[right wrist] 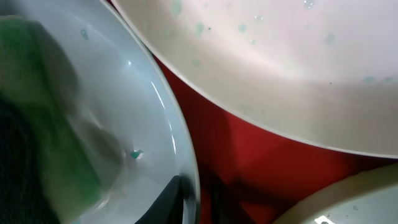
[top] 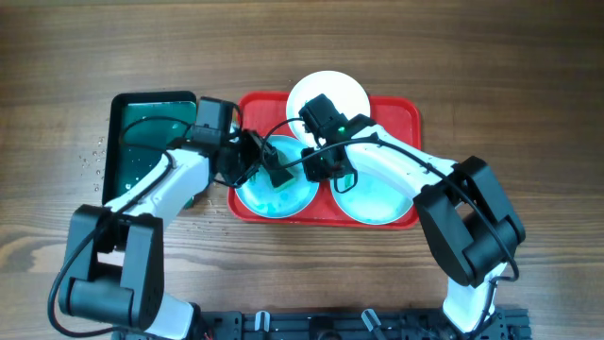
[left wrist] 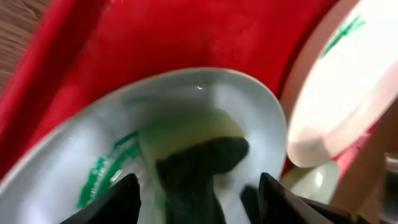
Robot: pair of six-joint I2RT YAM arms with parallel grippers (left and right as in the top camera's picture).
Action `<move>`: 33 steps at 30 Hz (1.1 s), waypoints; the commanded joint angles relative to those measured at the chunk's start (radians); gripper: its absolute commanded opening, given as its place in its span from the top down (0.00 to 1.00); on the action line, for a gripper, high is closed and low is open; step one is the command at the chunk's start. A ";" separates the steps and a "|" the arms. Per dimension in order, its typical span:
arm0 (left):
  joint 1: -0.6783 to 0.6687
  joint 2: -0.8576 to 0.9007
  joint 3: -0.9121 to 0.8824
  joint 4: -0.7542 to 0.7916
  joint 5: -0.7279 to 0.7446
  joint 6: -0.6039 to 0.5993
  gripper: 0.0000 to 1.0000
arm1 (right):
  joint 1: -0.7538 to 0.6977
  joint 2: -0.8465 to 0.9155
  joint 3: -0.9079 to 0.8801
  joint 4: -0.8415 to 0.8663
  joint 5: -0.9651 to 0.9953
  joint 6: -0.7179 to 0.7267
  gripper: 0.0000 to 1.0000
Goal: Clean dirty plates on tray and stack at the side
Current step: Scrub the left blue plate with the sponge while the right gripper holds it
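The red tray (top: 396, 109) holds a white plate (top: 330, 90) at the back and two pale turquoise plates, one front left (top: 283, 198) and one front right (top: 377, 198). My left gripper (top: 260, 165) is over the left turquoise plate, open around a dark green and yellow sponge (left wrist: 199, 162) that lies on the plate's inside (left wrist: 205, 99) beside a teal smear (left wrist: 99, 171). My right gripper (top: 321, 170) is slightly open around that plate's right rim (right wrist: 180, 143); in the right wrist view, one of its fingers (right wrist: 199, 202) is inside the rim and one is outside.
A smaller dark green tray with a black rim (top: 142, 142), wet inside, stands just left of the red tray. Water drops lie on the wooden table (top: 94, 156) to its left. The white plate (right wrist: 280, 62) carries small teal specks.
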 commanded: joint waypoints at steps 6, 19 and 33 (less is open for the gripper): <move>-0.006 0.015 0.003 0.006 0.046 -0.002 0.51 | 0.004 0.030 -0.011 -0.003 0.018 -0.003 0.83; -0.098 0.021 0.003 -0.030 -0.154 -0.005 0.64 | 0.004 0.030 -0.011 -0.003 0.018 -0.003 0.83; -0.101 0.032 0.004 0.003 -0.082 0.030 0.96 | 0.004 0.030 -0.011 -0.002 0.018 -0.003 0.83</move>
